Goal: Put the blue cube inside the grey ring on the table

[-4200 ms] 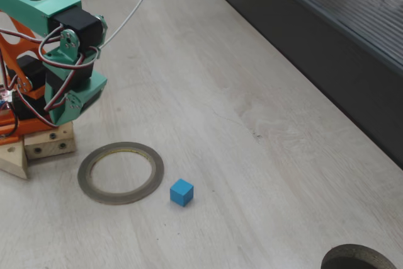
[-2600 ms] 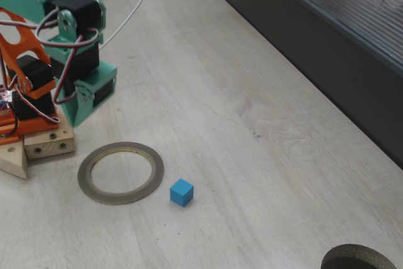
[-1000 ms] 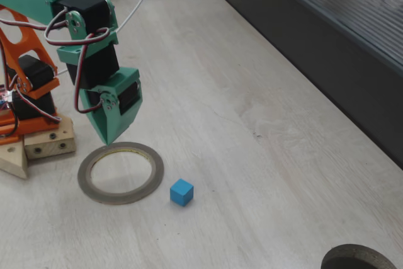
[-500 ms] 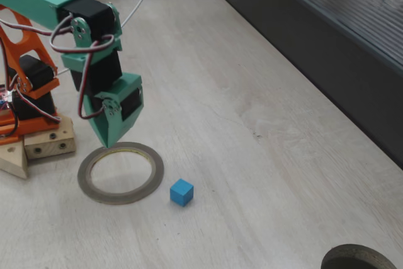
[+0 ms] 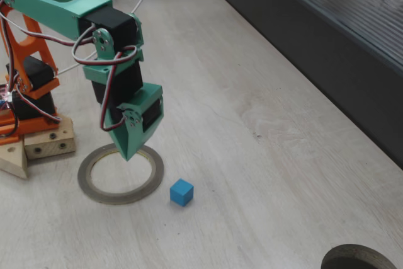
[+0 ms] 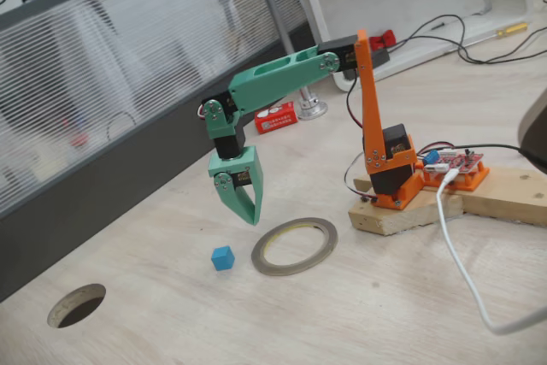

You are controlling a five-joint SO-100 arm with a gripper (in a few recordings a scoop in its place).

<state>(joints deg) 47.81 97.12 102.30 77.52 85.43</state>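
The blue cube (image 5: 181, 192) (image 6: 222, 257) lies on the pale wood table (image 5: 264, 155) (image 6: 359, 314), just outside the grey ring (image 5: 119, 198) (image 6: 332, 234). In a fixed view it is to the ring's lower right. My green gripper (image 5: 128, 154) (image 6: 249, 216) points down, hanging a little above the table. Its tip is over the ring's far edge in one fixed view, and between the ring and the cube in the other. The jaws look closed together with nothing between them. The cube stands about two cube-widths from the tip.
The arm's orange base sits on a wooden block (image 5: 38, 146) (image 6: 444, 207) beside the ring. A dark round hole (image 5: 359, 257) (image 6: 77, 305) lies further out. A dark ribbed strip (image 5: 327, 23) borders the table. A white cable (image 6: 461, 271) trails from the base.
The arm unfolded from its tucked pose by the base, and the gripper swung down and out toward the ring and cube. Cube and ring have not moved.
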